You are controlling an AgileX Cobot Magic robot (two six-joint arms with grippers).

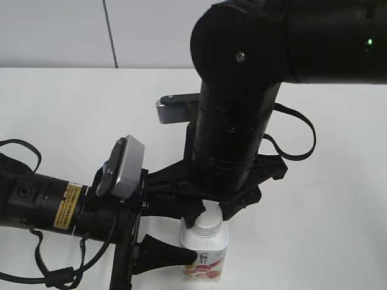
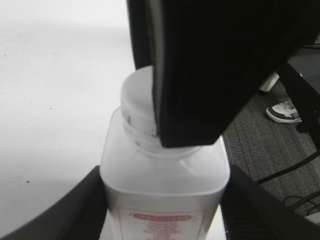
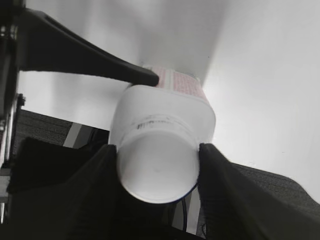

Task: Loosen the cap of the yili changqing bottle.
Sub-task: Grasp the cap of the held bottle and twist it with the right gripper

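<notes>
The small white squarish plastic bottle with a red-orange fruit label [image 1: 204,254] stands upright on the white table [image 1: 60,109], at the near edge and a little right of centre in the exterior view. The left gripper [image 1: 192,257], reaching in from the left, has its black fingers pressed against both sides of the bottle's body, clamped on it just below the shoulders, as the left wrist view shows. The right gripper [image 3: 157,157] comes straight down from above, and its two dark pads sit tight against either side of the round white ribbed screw cap [image 3: 157,170], closed on it (the right wrist view shows no gap on either flank). The step in hand looks like the twist itself. To do it well, the left arm should keep the body from turning or tipping, gripping firmly but without crushing the thin plastic walls, while the right wrist rotates about the cap's own axis without pulling sideways. A slip of the pads on the ribs is the likely fault, so a squarer hold on the cap matters more than speed.
</notes>
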